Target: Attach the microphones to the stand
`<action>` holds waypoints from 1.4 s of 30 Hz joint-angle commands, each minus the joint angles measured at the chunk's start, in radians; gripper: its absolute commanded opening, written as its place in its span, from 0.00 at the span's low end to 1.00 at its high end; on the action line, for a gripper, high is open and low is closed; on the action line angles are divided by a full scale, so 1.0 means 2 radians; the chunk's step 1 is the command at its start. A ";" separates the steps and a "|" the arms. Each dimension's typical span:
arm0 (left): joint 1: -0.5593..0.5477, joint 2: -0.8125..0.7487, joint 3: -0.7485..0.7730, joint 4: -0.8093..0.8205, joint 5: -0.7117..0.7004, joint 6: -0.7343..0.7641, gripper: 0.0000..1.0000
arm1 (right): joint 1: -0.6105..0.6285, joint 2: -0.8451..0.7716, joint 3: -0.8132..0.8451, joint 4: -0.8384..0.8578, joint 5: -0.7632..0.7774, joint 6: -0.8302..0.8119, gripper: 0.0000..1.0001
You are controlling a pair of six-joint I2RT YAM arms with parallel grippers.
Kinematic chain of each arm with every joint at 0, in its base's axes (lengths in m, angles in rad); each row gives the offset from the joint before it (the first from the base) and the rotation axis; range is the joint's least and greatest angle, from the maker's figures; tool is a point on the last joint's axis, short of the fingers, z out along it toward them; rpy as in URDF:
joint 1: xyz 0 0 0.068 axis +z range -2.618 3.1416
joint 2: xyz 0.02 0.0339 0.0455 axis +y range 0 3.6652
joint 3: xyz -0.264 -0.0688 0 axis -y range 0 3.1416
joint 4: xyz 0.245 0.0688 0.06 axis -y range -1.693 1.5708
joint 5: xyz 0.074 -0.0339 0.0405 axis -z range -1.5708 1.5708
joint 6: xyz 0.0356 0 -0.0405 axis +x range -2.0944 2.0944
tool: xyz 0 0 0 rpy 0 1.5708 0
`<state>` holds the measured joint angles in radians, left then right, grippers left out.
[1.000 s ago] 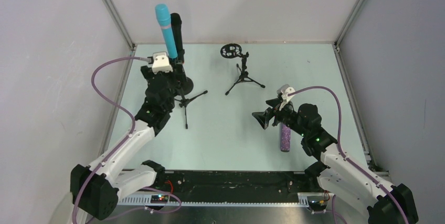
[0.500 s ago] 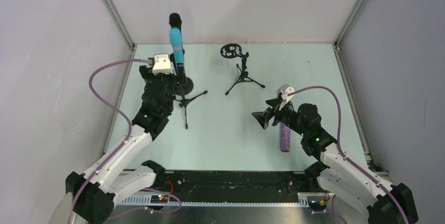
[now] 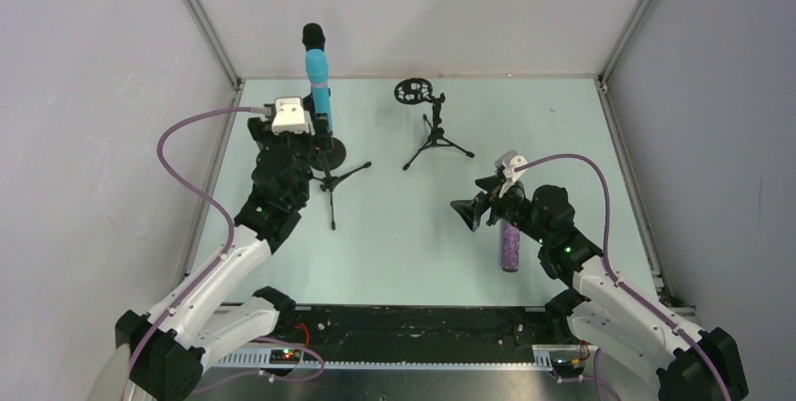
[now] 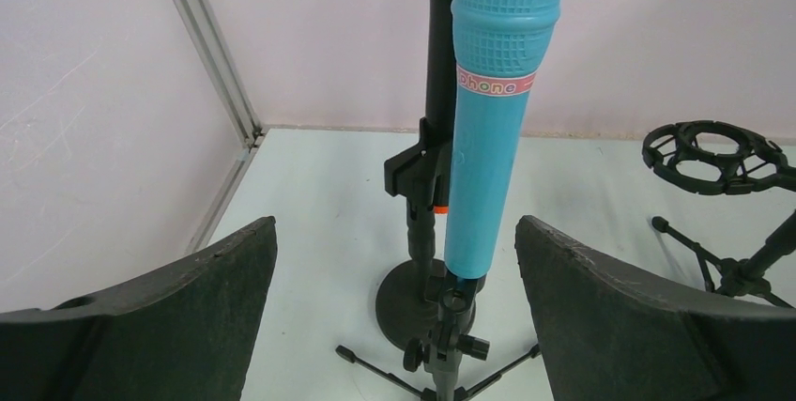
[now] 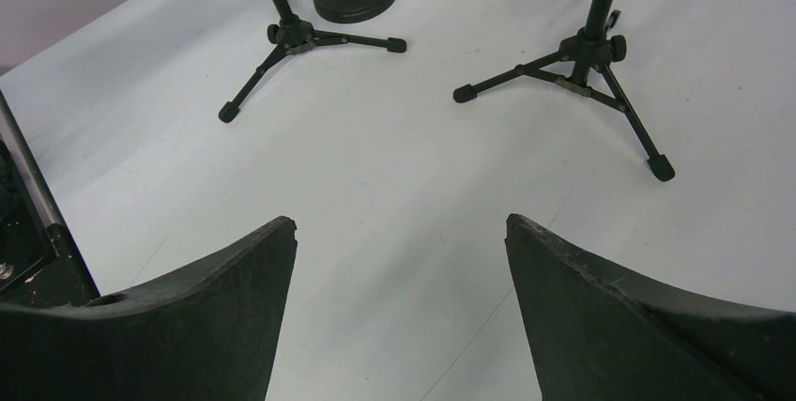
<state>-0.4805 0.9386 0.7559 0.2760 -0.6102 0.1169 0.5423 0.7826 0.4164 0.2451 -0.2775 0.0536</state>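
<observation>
Look first to the purple microphone [image 3: 511,246], lying flat on the worktop [image 3: 404,232] at the near right, tucked just beneath and behind the right end effector [image 3: 467,214]. Read its long axis as running near-to-far, at a clear angle to the right forearm. Cannot tell head from tail, with the far end seemingly hidden under the wrist. Count the right arm much the nearer, the left one well apart across the worktop. Note the right end effector standing open and empty, pointed away from the microphone toward the stands, so likely needing to draw back and tip down before any grasp. Mark the goal as well: the empty tripod stand [image 3: 434,133] with its ring clip [image 3: 410,92], ahead and a little left of that end effector. Find the left end effector [image 4: 394,224] spread wide and holding nothing, near the blue microphone [image 4: 493,138] seated upright in its own tripod stand [image 4: 449,345], with the black microphone [image 4: 437,44] upright in the round-base stand [image 4: 413,298] just behind. Expect no sight of the purple microphone from the right wrist camera, only bare worktop and stand legs beyond the fingers. Treat the heads of the blue and black microphones as cut off at the top of the left wrist view.
</observation>
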 commanded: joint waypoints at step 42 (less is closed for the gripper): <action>-0.114 0.250 0.156 -0.168 0.366 -0.132 1.00 | -0.016 0.076 0.057 0.063 0.012 0.022 0.86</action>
<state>-0.7067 1.4380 1.0225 0.0269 0.1345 -0.1322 0.5343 0.8814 0.4301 0.3275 -0.2771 0.0788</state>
